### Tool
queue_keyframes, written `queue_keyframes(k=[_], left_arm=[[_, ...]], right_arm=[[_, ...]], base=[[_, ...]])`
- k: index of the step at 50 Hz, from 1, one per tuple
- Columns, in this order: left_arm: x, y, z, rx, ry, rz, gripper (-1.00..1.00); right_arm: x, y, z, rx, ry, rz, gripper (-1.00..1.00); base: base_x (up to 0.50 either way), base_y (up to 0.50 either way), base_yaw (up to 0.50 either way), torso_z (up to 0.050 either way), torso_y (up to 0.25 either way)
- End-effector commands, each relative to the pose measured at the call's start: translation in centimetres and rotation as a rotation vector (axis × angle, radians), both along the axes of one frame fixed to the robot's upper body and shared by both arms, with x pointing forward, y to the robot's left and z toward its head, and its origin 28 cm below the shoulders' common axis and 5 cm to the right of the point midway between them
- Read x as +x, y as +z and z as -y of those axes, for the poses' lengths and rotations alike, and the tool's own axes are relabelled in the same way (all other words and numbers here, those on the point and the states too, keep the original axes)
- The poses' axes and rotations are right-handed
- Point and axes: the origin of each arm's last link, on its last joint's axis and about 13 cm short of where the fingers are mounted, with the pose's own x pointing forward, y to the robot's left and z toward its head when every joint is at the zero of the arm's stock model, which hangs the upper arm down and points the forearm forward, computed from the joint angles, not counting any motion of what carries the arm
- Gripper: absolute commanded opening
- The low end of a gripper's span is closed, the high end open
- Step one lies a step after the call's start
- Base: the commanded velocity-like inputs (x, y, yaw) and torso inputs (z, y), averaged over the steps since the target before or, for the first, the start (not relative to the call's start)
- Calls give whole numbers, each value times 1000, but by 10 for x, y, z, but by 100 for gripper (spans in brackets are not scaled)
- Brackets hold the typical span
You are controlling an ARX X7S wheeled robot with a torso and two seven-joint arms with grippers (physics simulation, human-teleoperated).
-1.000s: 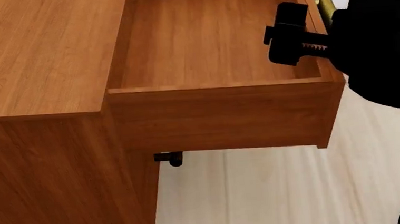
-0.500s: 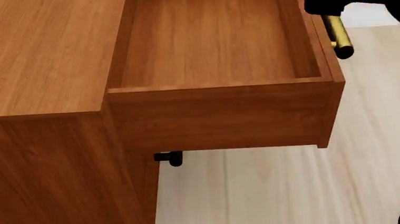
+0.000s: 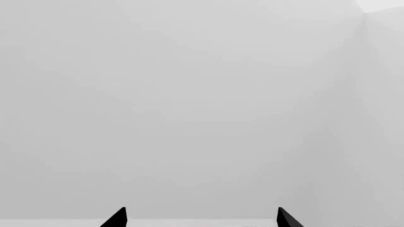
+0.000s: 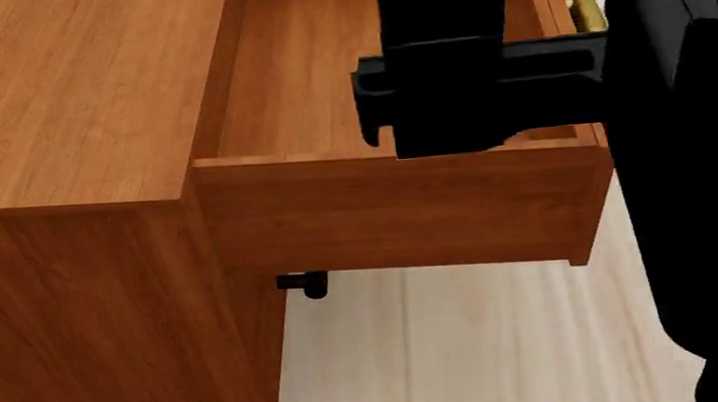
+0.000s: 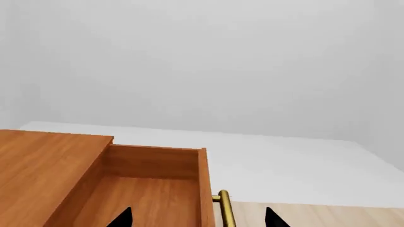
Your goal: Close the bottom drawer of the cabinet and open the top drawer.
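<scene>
Top drawer [image 4: 325, 80], a shallow wood-grain box, stands open; both hands spread.

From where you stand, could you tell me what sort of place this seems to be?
Probably a bare simulated room rather than a furnished home: a reddish-brown wooden cabinet with its top drawer pulled open stands on a pale plank floor, with plain white walls behind and nothing else furnishing it in view.
</scene>
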Motion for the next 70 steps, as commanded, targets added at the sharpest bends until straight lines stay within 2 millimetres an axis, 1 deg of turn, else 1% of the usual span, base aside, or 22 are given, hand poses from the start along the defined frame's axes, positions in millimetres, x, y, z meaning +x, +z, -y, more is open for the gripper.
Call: queue_keyframes(k=[1,13,24,30,36,38,40,41,42,43,45,47,49,51,53,55,61,65,67,68,69,70], left_arm=[[2,0,1,18,-16,-19,100],[4,-1,4,50,-32,-31,100],[3,0,4,63,-35,-35,100],[3,0,4,63,-37,-36,100],[4,0,6,78,-40,-36,100],[4,1,7,91,-83,-31,100],[1,7,17,153,-286,6,100],[1,11,25,216,-417,-68,100],[-9,24,36,284,-550,-109,100],[-21,37,42,330,-598,-84,100],[-56,67,58,452,-781,-94,100],[-88,87,65,500,-808,-48,100],[-112,94,67,526,-804,-56,100],[-126,96,67,613,-738,-12,100],[-138,111,70,631,-781,144,100],[-150,92,63,567,-784,41,100],[-166,83,52,528,-825,65,100],[-168,72,61,553,-914,19,100],[-178,64,78,573,-1042,60,100],[-169,63,68,567,-948,-41,100],[-171,60,63,589,-913,-60,100],[-180,49,69,567,-964,-63,100]], right_arm=[[-23,-45,-8,-53,90,-2,100],[-6,-66,2,-38,69,17,100],[2,-76,9,-6,52,11,100],[2,-73,9,5,49,11,100],[10,-85,13,38,55,-27,100],[12,-89,14,51,59,-35,100],[16,-97,14,82,84,-59,100],[20,-107,14,79,100,-75,100],[22,-112,13,76,105,-71,100],[25,-118,13,67,111,-76,100],[29,-129,12,81,131,-71,100],[29,-133,12,51,126,-22,100],[27,-138,12,52,142,-9,100],[25,-141,13,55,141,-1,100],[23,-142,13,50,137,16,100],[21,-143,15,54,133,17,100],[13,-141,14,34,129,45,100],[9,-145,10,18,142,57,100],[6,-147,8,-1,134,85,100],[5,-149,7,7,138,95,100],[4,-152,6,1,141,104,100],[5,-155,5,1,149,105,100]], base=[[0,0,0,0,0],[0,0,0,0,0],[0,0,0,0,0],[0,0,0,0,0],[0,0,0,0,0],[0,0,0,0,0],[0,0,0,0,0],[0,0,0,0,0],[0,0,0,0,0],[0,0,0,0,0],[0,0,0,0,0],[0,0,0,0,0],[0,0,0,0,0],[0,0,0,0,0],[0,0,0,0,0],[0,0,0,0,0],[0,0,0,0,0],[0,0,0,0,0],[0,0,0,0,0],[0,0,0,0,0],[0,0,0,0,0],[0,0,0,0,0]])
